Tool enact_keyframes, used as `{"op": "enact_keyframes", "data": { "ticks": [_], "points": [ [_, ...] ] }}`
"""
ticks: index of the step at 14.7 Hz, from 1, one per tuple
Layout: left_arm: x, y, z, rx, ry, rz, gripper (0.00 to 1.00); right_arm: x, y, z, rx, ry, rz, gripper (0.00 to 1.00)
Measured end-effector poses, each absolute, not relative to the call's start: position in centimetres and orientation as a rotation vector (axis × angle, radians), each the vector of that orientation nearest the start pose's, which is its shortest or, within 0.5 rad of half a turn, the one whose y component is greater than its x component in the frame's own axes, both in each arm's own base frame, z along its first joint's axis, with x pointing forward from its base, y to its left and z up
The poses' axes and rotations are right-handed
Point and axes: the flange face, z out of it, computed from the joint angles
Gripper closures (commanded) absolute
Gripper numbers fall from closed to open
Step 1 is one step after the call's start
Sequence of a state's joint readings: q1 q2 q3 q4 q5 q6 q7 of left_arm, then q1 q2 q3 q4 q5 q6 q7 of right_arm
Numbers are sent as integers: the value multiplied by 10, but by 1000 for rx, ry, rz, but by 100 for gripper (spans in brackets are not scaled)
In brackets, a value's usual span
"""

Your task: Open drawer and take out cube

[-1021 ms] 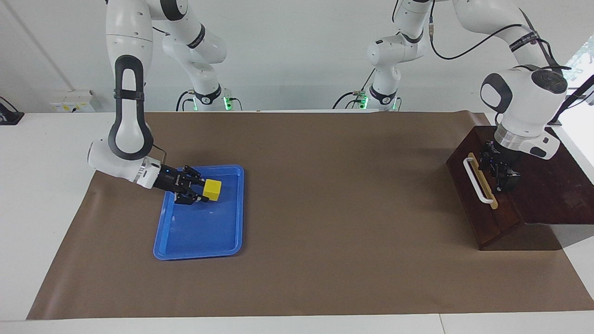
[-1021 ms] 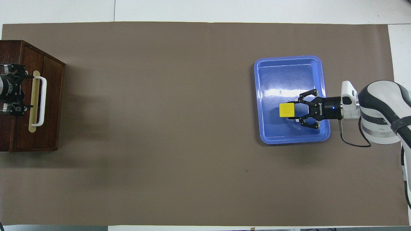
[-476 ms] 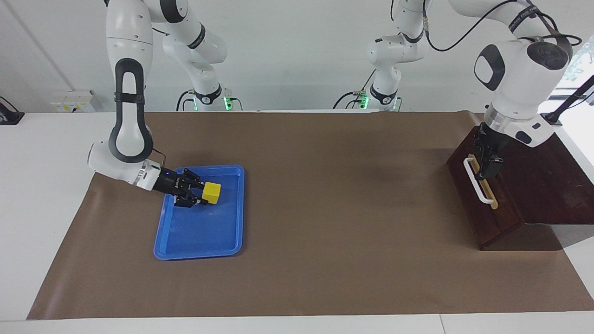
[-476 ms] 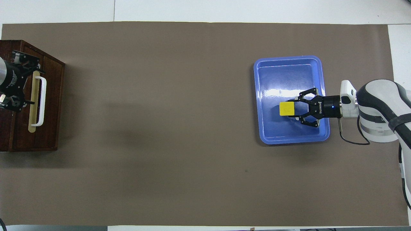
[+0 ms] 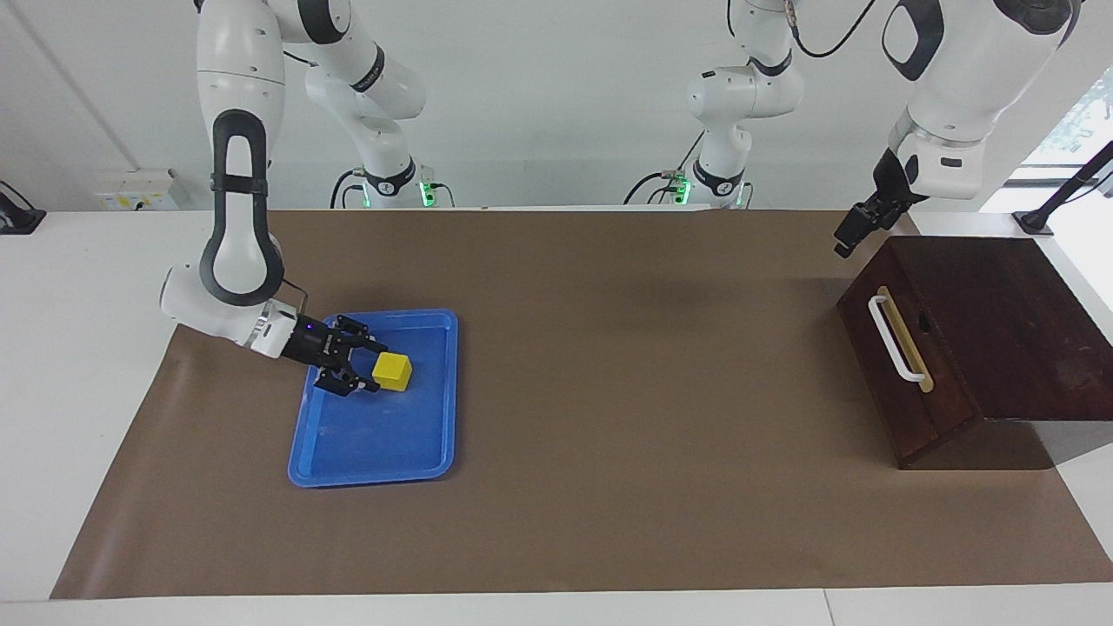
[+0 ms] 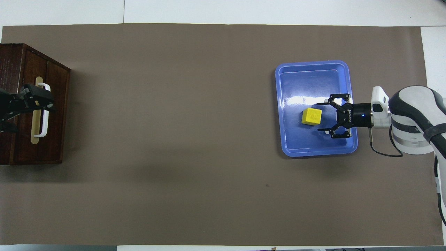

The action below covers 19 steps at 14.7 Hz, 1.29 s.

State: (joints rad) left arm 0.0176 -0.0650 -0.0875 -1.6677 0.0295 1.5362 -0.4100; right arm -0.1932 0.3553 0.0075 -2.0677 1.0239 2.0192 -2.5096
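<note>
The yellow cube lies in the blue tray, apart from any gripper; it also shows in the overhead view. My right gripper is open and empty, low over the tray, right beside the cube on the side toward the right arm's end of the table. The drawer of the dark wooden box is closed, its white bar handle free. My left gripper hangs high in the air over the box's front.
The blue tray lies on the brown mat toward the right arm's end. The wooden box stands at the left arm's end, its front facing the mat's middle.
My right gripper opened, let go of the cube and drew back a little; the cube now rests in the tray. My left arm rose from the box's top, high above it.
</note>
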Motion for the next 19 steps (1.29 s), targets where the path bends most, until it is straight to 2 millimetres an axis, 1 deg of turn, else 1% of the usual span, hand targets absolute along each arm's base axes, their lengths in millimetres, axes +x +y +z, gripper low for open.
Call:
{"op": "enact_keyframes", "data": {
  "ticks": [1,2,3,8,10,11,13,14,17,19],
  "points": [
    [525,-35,613,-3063,-417,107,0,562,-55,252,-1656,-1804,-931,0],
    [523,-34,612,-3073,-346,122,0,563,-54,254,-1648,-1804,-934,0],
    [522,-34,610,-3075,-312,137,0,564,-54,255,-1642,-1805,-937,0],
    [520,-38,606,-3078,-264,165,0,568,-54,262,-1660,-1767,-929,0],
    [520,-42,606,-3092,-201,167,0,572,-55,271,-1686,-1755,-892,0],
    [519,-44,606,-3113,-160,173,0,574,-56,279,-1702,-1755,-863,0],
    [520,-46,602,-3141,-99,193,0,576,-55,307,-1737,-1742,-800,0],
    [522,-48,598,-3144,-63,209,0,577,-55,326,-1766,-1739,-758,0],
    [525,-61,587,-3143,5,250,0,576,-51,391,-1887,-1715,-621,0],
    [524,-63,589,-3141,12,258,0,575,-45,428,-1949,-1685,-540,0]
  ]
}}
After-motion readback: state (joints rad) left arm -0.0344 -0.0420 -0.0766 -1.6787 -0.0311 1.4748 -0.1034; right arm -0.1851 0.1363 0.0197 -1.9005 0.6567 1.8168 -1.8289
